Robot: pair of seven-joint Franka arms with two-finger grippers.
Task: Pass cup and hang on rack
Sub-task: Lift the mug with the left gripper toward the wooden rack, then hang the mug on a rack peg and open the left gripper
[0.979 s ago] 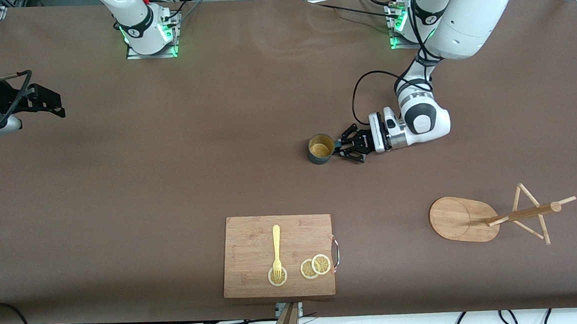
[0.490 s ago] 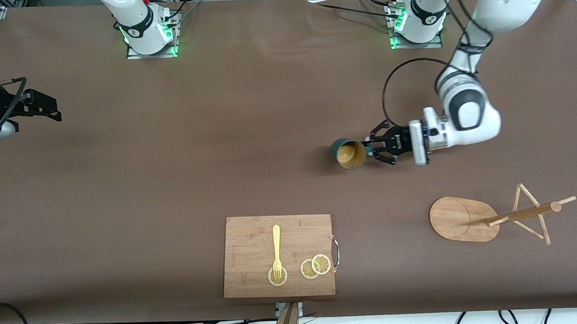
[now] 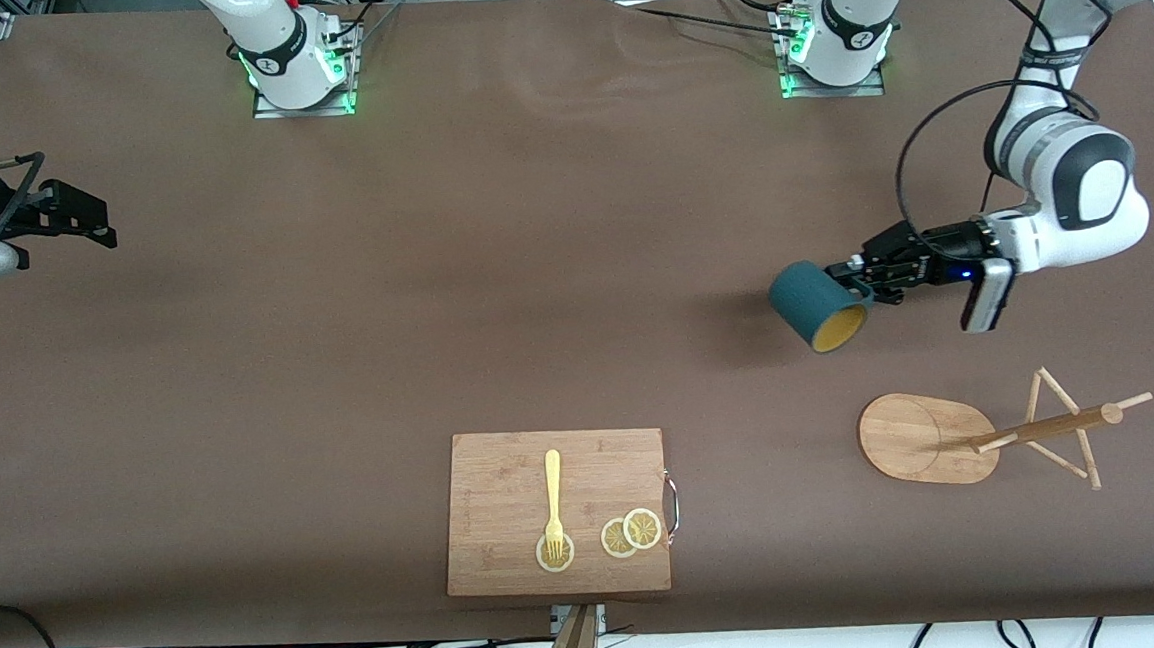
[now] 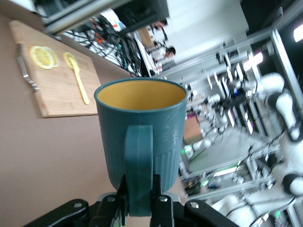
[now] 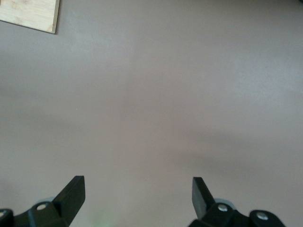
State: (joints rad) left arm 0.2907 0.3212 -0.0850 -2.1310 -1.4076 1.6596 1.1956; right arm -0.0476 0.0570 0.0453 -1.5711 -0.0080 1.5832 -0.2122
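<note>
The small dark teal cup (image 3: 816,304), faintly ribbed outside and yellowish-tan inside, hangs in the air over the brown table (image 3: 340,379), tipped on its side so its mouth faces the front camera. The left gripper (image 3: 860,285) pinches its loop handle (image 4: 138,168); in the left wrist view the black fingers (image 4: 160,205) press together on either side of the handle's lower end. Cup and gripper are above bare tabletop toward the left arm's end of the table.

The light wooden mug rack (image 3: 985,434) with a flat oval base, central post and thin dowel pegs stands nearer to the front camera than the spot under the cup, apart from it. A rectangular bamboo cutting board (image 3: 507,489) lies near the table's front edge, carrying a yellow plastic fork (image 3: 554,501) and three lemon slices (image 3: 631,533), one of them under the fork's tines.

The right gripper (image 5: 137,191) waits above the table at the right arm's end, its fingers spread wide and holding nothing; below it is only the brown surface and one corner of the board.
</note>
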